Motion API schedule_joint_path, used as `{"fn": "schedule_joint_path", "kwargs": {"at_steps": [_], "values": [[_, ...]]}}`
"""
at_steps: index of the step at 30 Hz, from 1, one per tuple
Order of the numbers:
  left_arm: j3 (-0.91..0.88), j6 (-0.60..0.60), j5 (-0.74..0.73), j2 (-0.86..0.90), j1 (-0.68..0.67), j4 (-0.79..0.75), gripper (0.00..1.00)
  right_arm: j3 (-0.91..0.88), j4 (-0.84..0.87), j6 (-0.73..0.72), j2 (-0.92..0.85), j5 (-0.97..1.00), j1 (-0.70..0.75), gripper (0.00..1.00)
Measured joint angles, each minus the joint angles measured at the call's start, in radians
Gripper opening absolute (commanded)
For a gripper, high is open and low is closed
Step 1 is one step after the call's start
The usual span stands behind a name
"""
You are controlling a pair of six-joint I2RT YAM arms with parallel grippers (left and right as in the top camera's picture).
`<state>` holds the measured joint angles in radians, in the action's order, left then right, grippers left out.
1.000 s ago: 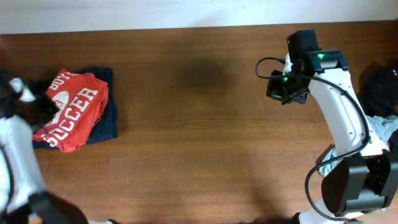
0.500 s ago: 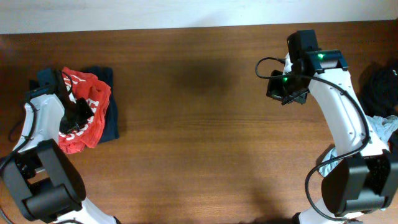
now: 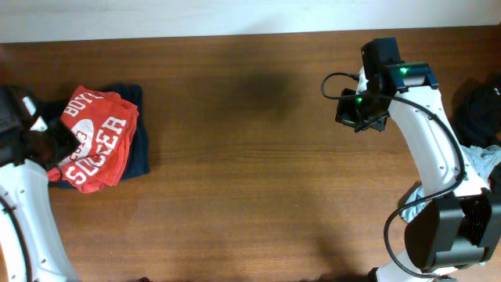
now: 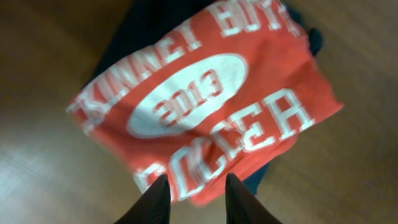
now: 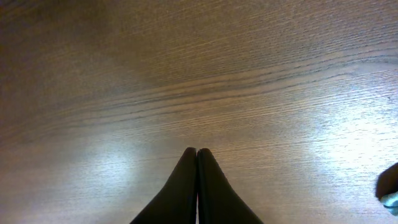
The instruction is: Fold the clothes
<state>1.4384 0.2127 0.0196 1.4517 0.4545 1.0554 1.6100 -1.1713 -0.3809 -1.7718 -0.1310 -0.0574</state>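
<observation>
A folded red-orange T-shirt (image 3: 98,141) with a white oval "2013 SOCCER" print lies on a folded navy garment (image 3: 138,157) at the table's far left. In the left wrist view the shirt (image 4: 205,106) fills the middle of the frame, with the navy cloth (image 4: 155,25) showing behind it. My left gripper (image 4: 196,178) hovers at the shirt's near edge, its fingers apart and nothing between them. From overhead it sits just left of the pile (image 3: 56,142). My right gripper (image 5: 198,152) is shut and empty over bare wood, far to the right (image 3: 356,116).
More clothes lie heaped at the table's right edge: a black one (image 3: 479,110) and a pale grey-blue one (image 3: 489,160) beside the right arm's base. A corner of that heap shows at the right wrist view's edge (image 5: 390,186). The tabletop is brown wood (image 3: 250,172).
My left gripper has opened and let go of the red-orange shirt, drawing back to the left. The shirt now lies flat on the navy garment. The right arm has not moved.
</observation>
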Motion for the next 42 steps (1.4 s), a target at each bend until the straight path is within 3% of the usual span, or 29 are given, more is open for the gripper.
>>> {"fn": "schedule_joint_path", "kwargs": {"at_steps": [3, 6, 11, 27, 33, 37, 42], "values": [[-0.035, 0.002, 0.005, 0.014, 0.014, -0.031, 0.22, 0.000, 0.000, 0.000, 0.000, 0.000, 0.000, 0.04], [-0.115, 0.008, 0.007, 0.059, 0.016, -0.123, 0.08, 0.000, 0.000, 0.000, 0.000, 0.000, 0.000, 0.04], [-0.198, 0.012, 0.007, 0.161, 0.016, -0.126, 0.03, 0.000, -0.004, 0.001, 0.000, 0.000, 0.000, 0.04], [-0.203, 0.012, 0.011, 0.169, 0.016, 0.085, 0.01, 0.000, -0.003, 0.019, 0.000, 0.000, 0.000, 0.04], [-0.201, 0.013, 0.018, 0.089, 0.016, 0.102, 0.02, 0.000, 0.001, 0.019, 0.000, 0.000, 0.000, 0.04], [-0.161, 0.017, 0.014, 0.002, 0.016, 0.045, 0.10, 0.000, 0.005, 0.019, 0.000, 0.000, 0.000, 0.04], [-0.119, 0.003, -0.075, -0.063, 0.015, -0.219, 0.10, 0.000, 0.011, 0.019, 0.000, 0.000, 0.000, 0.04]]}}
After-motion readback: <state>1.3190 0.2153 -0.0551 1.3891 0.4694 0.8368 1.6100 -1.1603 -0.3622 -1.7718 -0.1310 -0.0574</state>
